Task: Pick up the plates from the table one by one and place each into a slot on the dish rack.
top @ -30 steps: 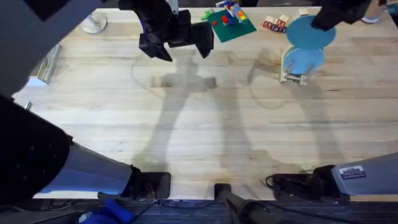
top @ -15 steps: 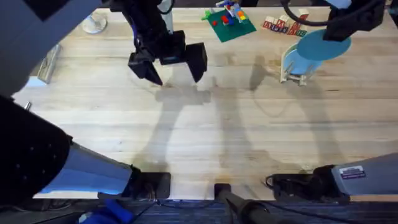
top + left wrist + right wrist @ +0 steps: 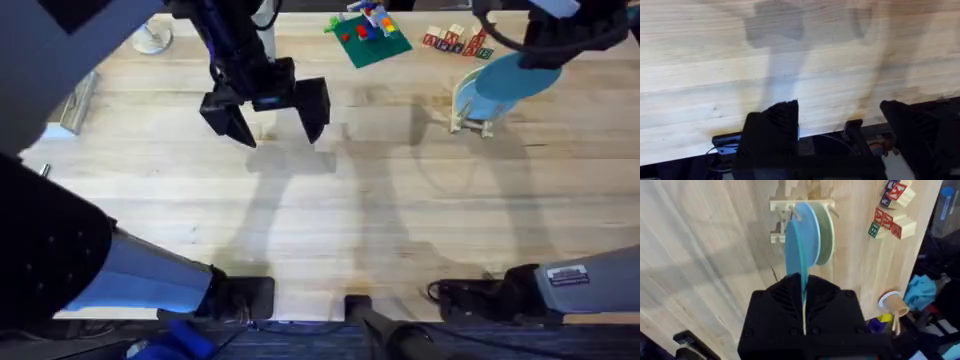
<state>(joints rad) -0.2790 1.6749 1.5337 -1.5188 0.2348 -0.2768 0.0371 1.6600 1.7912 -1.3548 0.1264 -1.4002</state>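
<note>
Teal plate (image 3: 801, 250) pinched edge-on btwn right fingers (image 3: 804, 311), over dish rack (image 3: 800, 207); left fingers (image 3: 266, 117) spread.

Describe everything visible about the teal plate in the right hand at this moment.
The teal plate is a thin, flat, round plate that looks like plastic, uniformly blue-teal. The right hand pinches it by its rim, so it stands edge-on in the right wrist view. It sits at the dish rack, a light-wood rack of pegs on the table, beside a paler plate already standing there. Whether it touches the pegs cannot be told.
</note>
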